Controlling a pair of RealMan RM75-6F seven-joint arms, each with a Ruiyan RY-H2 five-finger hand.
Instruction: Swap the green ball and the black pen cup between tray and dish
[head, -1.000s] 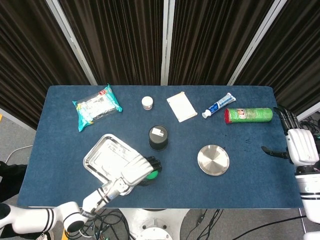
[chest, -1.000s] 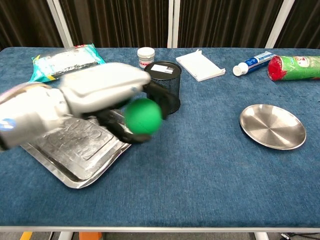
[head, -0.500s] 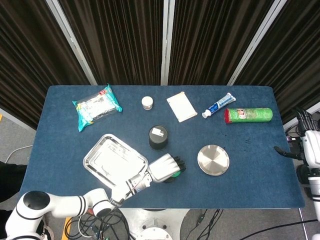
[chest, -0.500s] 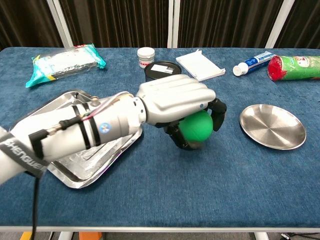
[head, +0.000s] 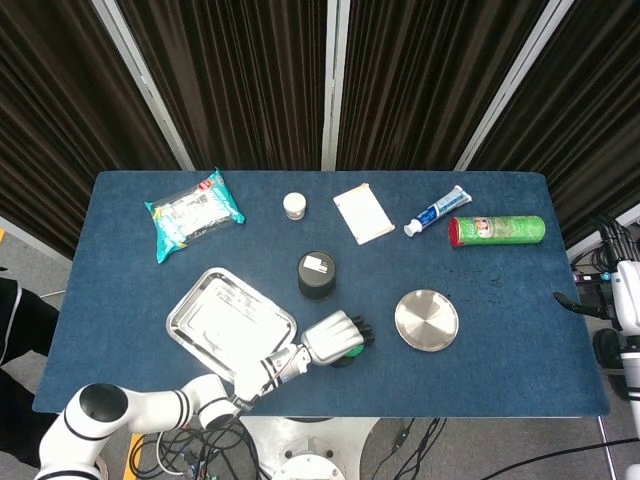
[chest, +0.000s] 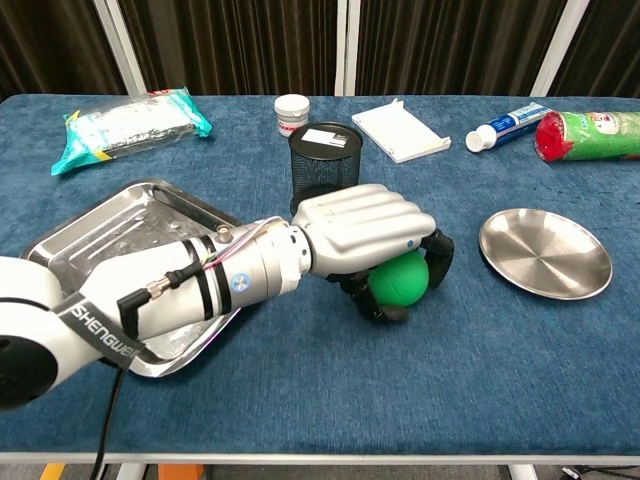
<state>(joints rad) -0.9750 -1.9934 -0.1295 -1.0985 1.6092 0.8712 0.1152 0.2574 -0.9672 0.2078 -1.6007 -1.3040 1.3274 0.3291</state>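
Left hand (chest: 365, 237) cupped over ball (chest: 400, 280), gripping it on the cloth; forearm sleeve reads "SHENGWEI". Right hand (head: 628, 300): grip unclear.

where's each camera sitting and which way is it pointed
Head view: high above, looking steeply down on the whole blue table; the left hand and arm show at the bottom, the right hand at the right edge.
Chest view: low at the near edge, looking across toward the curtains; only the left hand shows, gripping the green ball.
Both show the tray, pen cup and dish.
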